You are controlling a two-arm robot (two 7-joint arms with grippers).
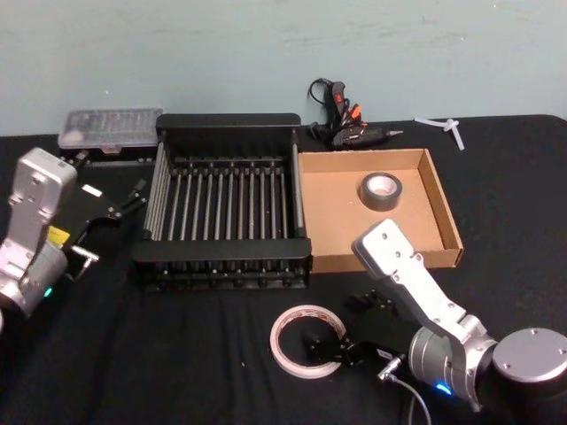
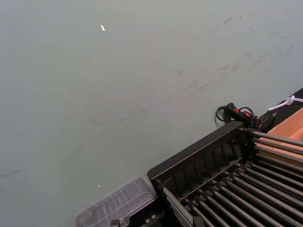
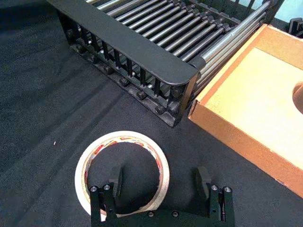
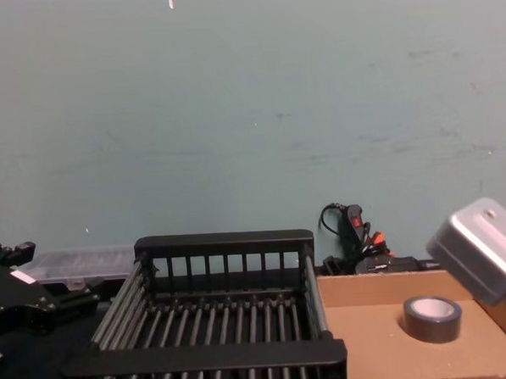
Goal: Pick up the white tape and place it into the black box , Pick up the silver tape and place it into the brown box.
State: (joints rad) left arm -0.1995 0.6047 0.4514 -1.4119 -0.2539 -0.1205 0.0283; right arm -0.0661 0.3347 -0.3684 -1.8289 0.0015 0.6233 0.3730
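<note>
The white tape (image 1: 306, 341) (image 3: 90, 161) lies flat on the black cloth in front of the black box (image 1: 221, 252) (image 3: 142, 49) (image 4: 222, 242). My right gripper (image 1: 335, 325) (image 3: 159, 182) is open and low over the ring. One finger is inside the ring and the other outside, with the ring's right wall between them. The silver tape (image 1: 380, 190) (image 4: 432, 318) lies flat inside the brown box (image 1: 452, 212) (image 3: 246, 142) (image 4: 372, 353), near its back. My left gripper (image 1: 131, 199) is open and parked to the left of the black box.
A clear plastic case (image 1: 111, 128) (image 2: 116, 205) (image 4: 79, 262) sits to the left of the black box's back end. A glue gun with cables (image 1: 341, 115) (image 4: 353, 231) lies behind the brown box, and a white plastic piece (image 1: 447, 127) lies at the back right.
</note>
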